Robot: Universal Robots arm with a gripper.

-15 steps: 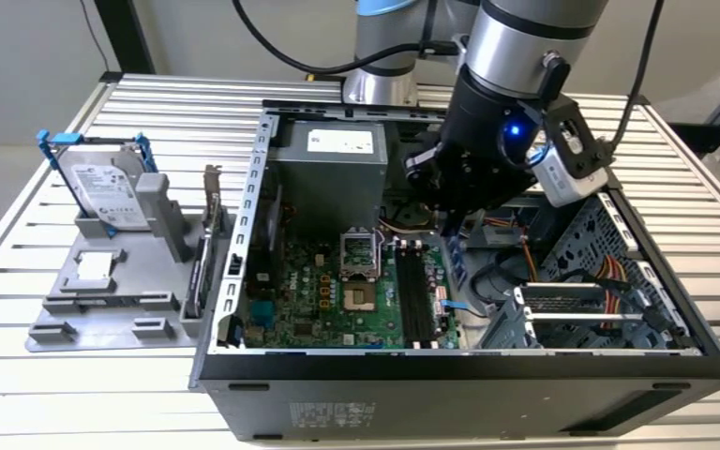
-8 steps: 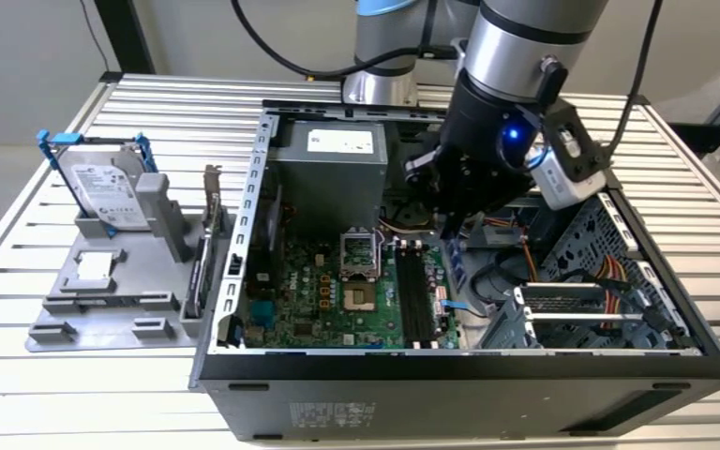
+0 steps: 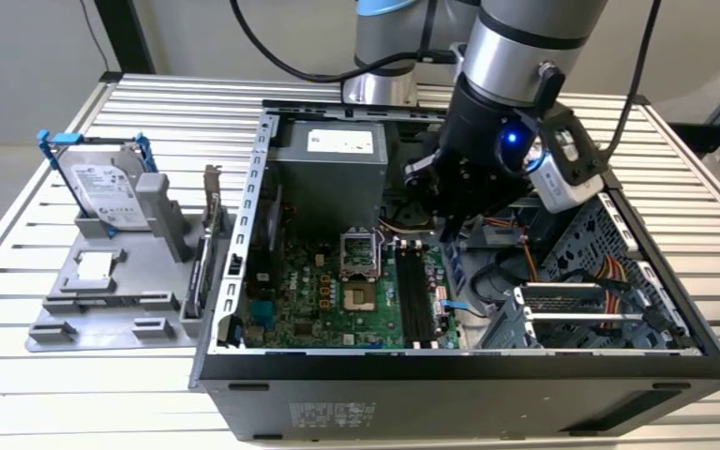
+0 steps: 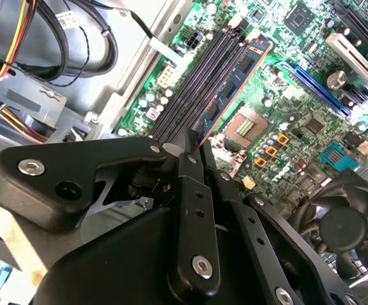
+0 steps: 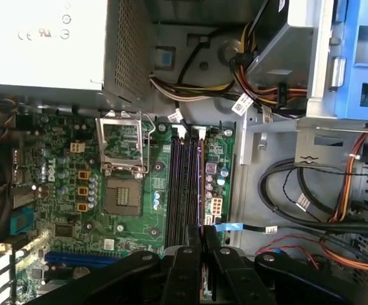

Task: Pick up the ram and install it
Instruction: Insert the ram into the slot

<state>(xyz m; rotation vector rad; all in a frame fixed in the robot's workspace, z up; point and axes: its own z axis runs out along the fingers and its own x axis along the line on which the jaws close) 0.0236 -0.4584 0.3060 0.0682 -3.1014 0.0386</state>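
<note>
end effector over the memory slots, ram at the slot

the end effector is down inside the open computer case, its fingers drawn close together over the black slots. in the second wrist view a bluish stick with dark chips, the ram, lies along the slots toward the upper middle of the frame, its near end at the fingertips. i judge the pick done; whether the stick is clicked home i cannot tell. room is tight: the power supply at upper centre, cables at right, the case wall just beside.
</note>
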